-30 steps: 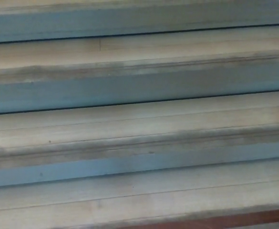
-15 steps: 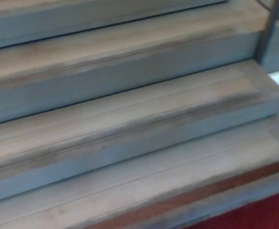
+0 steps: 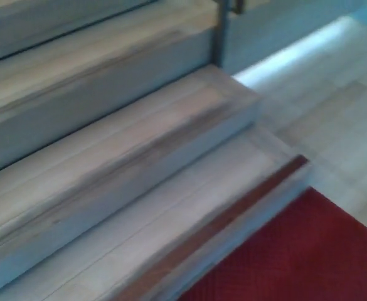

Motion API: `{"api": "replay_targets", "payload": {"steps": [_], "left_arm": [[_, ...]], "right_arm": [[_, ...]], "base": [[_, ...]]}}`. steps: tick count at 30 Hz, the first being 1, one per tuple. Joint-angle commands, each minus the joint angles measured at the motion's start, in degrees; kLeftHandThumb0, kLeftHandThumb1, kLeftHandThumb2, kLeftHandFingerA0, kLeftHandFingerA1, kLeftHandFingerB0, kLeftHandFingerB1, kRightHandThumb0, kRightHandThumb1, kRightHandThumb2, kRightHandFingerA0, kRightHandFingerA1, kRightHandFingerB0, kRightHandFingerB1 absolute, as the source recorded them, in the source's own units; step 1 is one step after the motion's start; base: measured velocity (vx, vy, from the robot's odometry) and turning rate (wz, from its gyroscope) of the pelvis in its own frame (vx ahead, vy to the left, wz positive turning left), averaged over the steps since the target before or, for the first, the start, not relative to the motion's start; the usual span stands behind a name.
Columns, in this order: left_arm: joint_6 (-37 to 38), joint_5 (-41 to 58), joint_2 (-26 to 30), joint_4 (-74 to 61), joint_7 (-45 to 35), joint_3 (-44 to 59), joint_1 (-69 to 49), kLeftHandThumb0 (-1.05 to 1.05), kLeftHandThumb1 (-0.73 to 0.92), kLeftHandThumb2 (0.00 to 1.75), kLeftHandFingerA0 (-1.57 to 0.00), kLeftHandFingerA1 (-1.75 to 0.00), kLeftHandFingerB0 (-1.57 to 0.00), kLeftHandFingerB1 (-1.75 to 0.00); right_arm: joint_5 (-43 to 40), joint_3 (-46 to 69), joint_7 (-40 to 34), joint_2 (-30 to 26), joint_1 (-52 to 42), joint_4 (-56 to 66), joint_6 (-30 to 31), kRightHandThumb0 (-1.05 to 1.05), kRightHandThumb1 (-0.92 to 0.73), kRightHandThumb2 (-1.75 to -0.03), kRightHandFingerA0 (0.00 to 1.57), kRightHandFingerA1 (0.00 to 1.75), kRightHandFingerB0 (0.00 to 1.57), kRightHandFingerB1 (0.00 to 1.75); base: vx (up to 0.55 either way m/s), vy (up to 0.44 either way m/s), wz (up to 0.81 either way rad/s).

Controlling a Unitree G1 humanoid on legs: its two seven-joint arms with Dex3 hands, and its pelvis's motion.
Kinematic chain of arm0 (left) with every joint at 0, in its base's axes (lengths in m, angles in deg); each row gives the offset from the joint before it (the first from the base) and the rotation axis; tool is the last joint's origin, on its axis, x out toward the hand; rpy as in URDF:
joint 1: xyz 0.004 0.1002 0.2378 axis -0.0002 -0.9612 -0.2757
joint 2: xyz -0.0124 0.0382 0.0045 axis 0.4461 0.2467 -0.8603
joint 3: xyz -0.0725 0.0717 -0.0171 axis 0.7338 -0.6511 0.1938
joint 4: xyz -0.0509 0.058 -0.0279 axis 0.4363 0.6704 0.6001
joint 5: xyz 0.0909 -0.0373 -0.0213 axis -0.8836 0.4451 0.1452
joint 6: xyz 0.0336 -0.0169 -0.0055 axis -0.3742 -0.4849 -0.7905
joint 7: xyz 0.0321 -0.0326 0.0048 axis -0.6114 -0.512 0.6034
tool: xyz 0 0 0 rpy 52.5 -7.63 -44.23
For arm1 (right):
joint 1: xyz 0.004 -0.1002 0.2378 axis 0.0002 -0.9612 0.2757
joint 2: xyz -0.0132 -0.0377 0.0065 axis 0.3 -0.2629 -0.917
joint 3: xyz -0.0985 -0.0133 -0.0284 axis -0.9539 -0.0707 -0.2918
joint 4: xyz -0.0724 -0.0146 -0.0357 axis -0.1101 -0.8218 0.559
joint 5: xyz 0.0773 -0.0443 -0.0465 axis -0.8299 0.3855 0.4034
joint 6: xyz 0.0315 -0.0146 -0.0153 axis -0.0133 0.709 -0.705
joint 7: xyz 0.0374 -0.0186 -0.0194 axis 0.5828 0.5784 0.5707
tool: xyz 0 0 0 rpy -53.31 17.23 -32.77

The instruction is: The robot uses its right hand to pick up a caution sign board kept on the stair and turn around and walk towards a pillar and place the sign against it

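Note:
Pale wooden stairs [image 3: 108, 157] fill most of the head view, slanting from lower left to upper right, with worn dark strips along the step edges. The bottom step [image 3: 189, 213] ends at its right corner well right of the middle of the picture. No caution sign board shows anywhere in the view. No pillar shows either. Neither of my hands nor any part of my arms is in the picture. The picture is blurred.
A red carpet [image 3: 296, 257] covers the floor at the lower right, below the bottom step. Pale floor [image 3: 334, 106] stretches at the right. A thin dark post [image 3: 219, 31] rises at the stairs' right end, top centre.
The whole picture has shifted: the camera has swung to the right, so the stairs' right end, the post, the pale floor and the red carpet have come into view.

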Motion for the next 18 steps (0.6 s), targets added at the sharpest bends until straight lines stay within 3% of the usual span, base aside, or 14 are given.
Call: {"api": "replay_targets", "payload": {"steps": [1, 3, 4, 9, 10, 11, 12, 18], "left_arm": [[4.6, 0.2, -0.1, -0.1, 0.8, -0.3, -0.2, -0.13, 0.60, 0.79, -1.36, -1.20, -1.09, -1.07], [4.6, 0.3, -0.1, -0.1, 0.9, -0.3, -0.2, -0.13, 0.60, 0.79, -1.36, -1.20, -1.09, -1.07], [4.5, 0.8, -0.3, 0.0, 0.5, 0.1, 0.0, -0.14, 0.62, 0.75, -1.35, -1.19, -1.11, -1.05], [4.3, 1.5, -0.4, 0.1, -0.3, 0.8, 0.2, -0.11, 0.60, 0.77, -1.35, -1.19, -1.10, -1.06], [4.4, 1.7, -0.4, 0.2, -0.3, 1.0, 0.3, -0.09, 0.58, 0.79, -1.38, -1.18, -1.13, -1.06], [4.6, 1.5, -0.4, 0.2, -0.1, 1.0, 0.3, -0.09, 0.58, 0.79, -1.38, -1.18, -1.13, -1.06], [4.7, 1.4, -0.4, 0.1, -0.2, 0.9, 0.2, -0.11, 0.58, 0.80, -1.39, -1.18, -1.12, -1.06], [4.7, 0.8, -0.4, 0.2, 0.5, 0.5, 0.3, -0.12, 0.58, 0.80, -1.39, -1.17, -1.12, -1.08]], "right_arm": [[-1.6, 1.6, -1.5, 0.7, 1.5, 0.4, -3.4, -0.08, -0.57, -1.06, 1.05, 1.67, 0.74, 1.20], [-1.6, 1.9, -1.3, 1.0, 1.6, 0.3, -3.8, -0.08, -0.57, -1.06, 1.05, 1.67, 0.74, 1.20], [-1.6, 2.1, -1.2, 1.0, 2.0, 0.0, -3.9, -0.05, -0.59, -1.06, 0.84, 1.75, 0.68, 1.21], [-2.3, 2.7, 0.1, 1.5, 2.7, -0.7, -4.8, -0.05, -0.58, -1.10, 0.84, 1.75, 0.67, 1.20], [-2.9, 2.9, 0.9, 1.7, 2.8, -0.9, -4.9, -0.08, -0.55, -1.07, 1.01, 1.71, 0.74, 1.21], [-3.6, 3.1, 1.9, 1.8, 2.6, -0.8, -4.8, -0.08, -0.55, -1.07, 1.01, 1.71, 0.74, 1.21], [-4.3, 3.3, 2.7, 1.7, 2.4, -0.8, -5.2, -0.08, -0.62, -1.07, 0.84, 1.75, 0.67, 1.22], [-5.9, 3.7, 5.2, 2.0, 3.8, -0.6, -6.4, -0.15, -0.68, -0.95, 0.85, 1.73, 0.70, 1.18]], "base": [[-0.01, 0.043, -0.74], [-0.01, 0.028, -0.77], [-0.01, -0.050, -0.94], [0.00, -0.097, -1.05], [0.10, 0.000, -0.59], [0.10, 0.008, -0.90], [0.08, 0.012, -0.99], [-0.04, -0.041, -0.96]]}}
